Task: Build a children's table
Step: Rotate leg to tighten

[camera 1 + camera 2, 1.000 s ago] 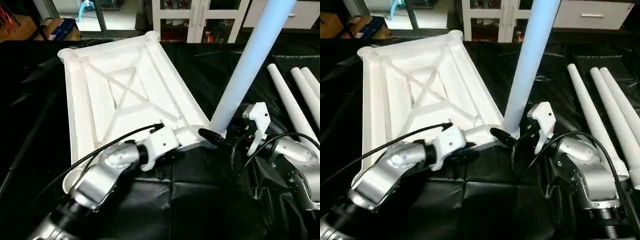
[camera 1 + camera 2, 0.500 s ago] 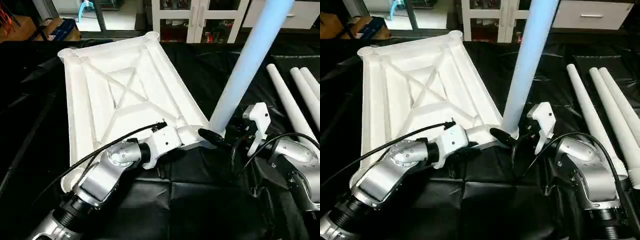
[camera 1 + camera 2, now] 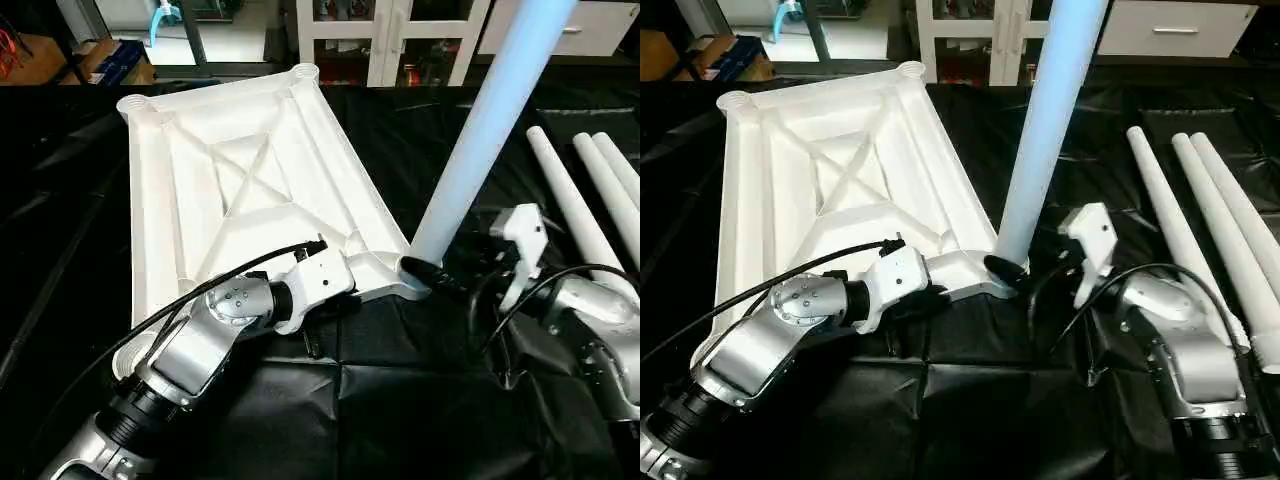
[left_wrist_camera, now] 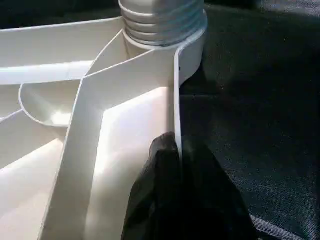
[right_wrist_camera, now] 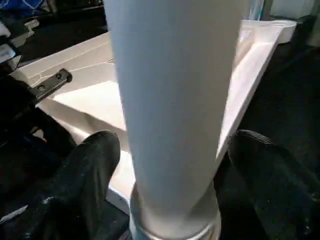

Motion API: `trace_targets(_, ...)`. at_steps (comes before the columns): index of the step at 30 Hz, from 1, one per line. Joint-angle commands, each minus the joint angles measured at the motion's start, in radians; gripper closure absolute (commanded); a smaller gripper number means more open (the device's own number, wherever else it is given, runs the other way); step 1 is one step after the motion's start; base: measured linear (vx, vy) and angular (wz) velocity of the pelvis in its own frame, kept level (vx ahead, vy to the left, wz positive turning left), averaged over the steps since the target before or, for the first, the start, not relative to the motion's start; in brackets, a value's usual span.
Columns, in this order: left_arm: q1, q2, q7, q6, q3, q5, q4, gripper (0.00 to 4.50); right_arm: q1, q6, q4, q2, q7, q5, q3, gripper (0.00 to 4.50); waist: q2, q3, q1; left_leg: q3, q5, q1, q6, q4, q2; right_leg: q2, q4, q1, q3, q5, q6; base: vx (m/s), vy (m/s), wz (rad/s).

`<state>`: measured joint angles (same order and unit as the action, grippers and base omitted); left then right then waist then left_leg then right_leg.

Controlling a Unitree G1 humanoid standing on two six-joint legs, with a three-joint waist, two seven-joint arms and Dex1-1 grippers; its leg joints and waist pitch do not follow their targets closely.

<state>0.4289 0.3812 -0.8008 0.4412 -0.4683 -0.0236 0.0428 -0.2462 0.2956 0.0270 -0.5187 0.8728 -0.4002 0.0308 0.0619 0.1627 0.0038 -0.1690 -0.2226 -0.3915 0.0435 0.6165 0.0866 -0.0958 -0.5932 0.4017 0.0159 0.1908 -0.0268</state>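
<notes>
Where head views hide it, left gripper [image 4: 177, 195] pinching tabletop rim [image 4: 176, 95], right gripper [image 5: 175, 185] wide around leg [image 5: 170, 100].

My black-fingered left claw [image 4: 177, 192] and silver forearms show against the black sheet [image 3: 420, 410] on the worktop, where the white table top [image 3: 250, 190] shows X-patterned ribs, the upright leg [image 3: 485, 130] pale bluish-white, spare legs [image 3: 1210, 230] plain white.

Silver forearms [image 3: 190, 345] — white wrist housings, black cables, black fingers [image 5: 90, 170].
</notes>
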Motion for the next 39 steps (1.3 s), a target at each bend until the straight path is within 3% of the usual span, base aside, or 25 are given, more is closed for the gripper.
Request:
trace_targets(1,-0.046,0.025,-0.024,0.051,-0.062,-0.028,-0.068,4.50,0.002,0.012,-0.004,-0.011,0.020,-0.020,0.007,0.89,-0.017,-0.061,0.001,0.062,-0.084,0.018,0.144,-0.096,0.134,-0.082,0.052,-0.042,-0.041,0.050,-0.294,0.000,0.000,0.00)
trace_targets(6,-0.045,0.024,-0.029,0.054,-0.059,-0.031,-0.066,4.50,-0.005,0.022,-0.015,-0.019,0.031,-0.023,0.004,1.34,-0.018,-0.058,0.001,0.063,-0.112,0.019,0.133,-0.100,0.136,-0.082,0.057,-0.039,-0.042,0.101,-0.287,0.000,0.000,0.00)
trace_targets(14,-0.054,0.032,-0.047,0.056,-0.063,-0.024,-0.048,4.50,-0.007,0.035,-0.035,-0.025,0.069,-0.021,-0.019,1.86,-0.019,-0.058,0.001,0.062,-0.091,0.017,0.143,-0.099,0.136,-0.082,0.056,-0.040,-0.042,0.080,-0.287,0.000,0.000,0.00)
trace_targets(15,-0.055,0.033,-0.049,0.056,-0.063,-0.023,-0.045,4.50,-0.008,0.035,-0.038,-0.026,0.072,-0.020,-0.022,2.13,-0.018,-0.058,0.001,0.062,-0.091,0.019,0.143,-0.099,0.136,-0.081,0.056,-0.038,-0.041,0.082,-0.286,0.000,0.000,0.00)
trace_targets(20,-0.058,0.039,-0.058,0.055,-0.065,-0.023,-0.038,4.50,-0.014,0.031,-0.054,-0.023,0.080,-0.013,-0.029,2.49,-0.020,-0.060,0.000,0.061,-0.063,0.018,0.157,-0.097,0.134,-0.082,0.054,-0.040,-0.040,0.058,-0.292,0.000,0.000,0.00)
trace_targets(27,-0.068,0.048,-0.070,0.058,-0.071,-0.021,-0.019,4.50,-0.021,0.030,-0.071,-0.016,0.085,-0.003,-0.039,2.58,-0.023,-0.058,-0.002,0.061,-0.082,0.019,0.154,-0.099,0.135,-0.082,0.058,-0.039,-0.041,0.104,-0.287,0.000,0.000,0.00)
trace_targets(32,-0.073,0.011,-0.008,0.122,-0.039,-0.016,0.002,4.50,-0.018,0.025,-0.091,0.028,0.001,0.048,-0.057,2.59,-0.027,-0.058,-0.008,0.060,-0.083,0.018,0.146,-0.101,0.135,-0.083,0.059,-0.038,-0.041,0.114,-0.287,0.000,0.000,0.00)
trace_targets(33,-0.069,-0.018,0.027,0.150,-0.021,-0.011,0.000,4.50,-0.024,0.023,-0.108,0.055,-0.064,0.076,-0.057,2.59,-0.034,-0.056,-0.013,0.058,-0.107,0.017,0.134,-0.104,0.136,-0.082,0.063,-0.037,-0.042,0.140,-0.287,0.000,0.000,0.00)
trace_targets(35,-0.063,-0.057,0.075,0.176,0.004,-0.007,-0.007,4.50,-0.030,0.025,-0.131,0.091,-0.143,0.102,-0.051,2.59,-0.032,-0.049,-0.018,0.061,-0.183,0.016,0.096,-0.111,0.135,-0.082,0.071,-0.034,-0.043,0.243,-0.272,0.000,0.000,0.00)
trace_targets(36,-0.047,-0.136,0.157,0.238,0.052,0.007,-0.022,4.50,-0.049,0.032,-0.184,0.180,-0.327,0.139,-0.021,2.60,-0.037,-0.049,-0.026,0.064,-0.228,0.015,0.065,-0.113,0.134,-0.084,0.076,-0.035,-0.045,0.309,-0.256,0.000,0.000,0.00)
trace_targets(37,-0.033,-0.184,0.211,0.261,0.083,0.011,-0.039,4.50,-0.059,0.038,-0.210,0.227,-0.412,0.152,-0.011,2.60,-0.035,-0.049,-0.033,0.066,-0.247,0.012,0.028,-0.115,0.131,-0.083,0.076,-0.031,-0.045,0.353,-0.245,0.000,0.000,0.00)
trace_targets(39,-0.024,-0.214,0.244,0.275,0.102,0.013,-0.050,4.50,-0.065,0.041,-0.226,0.256,-0.463,0.160,-0.005,2.61,-0.037,-0.050,-0.037,0.076,-0.296,0.010,-0.013,-0.120,0.129,-0.083,0.079,-0.031,-0.041,0.409,-0.210,0.000,0.000,0.00)
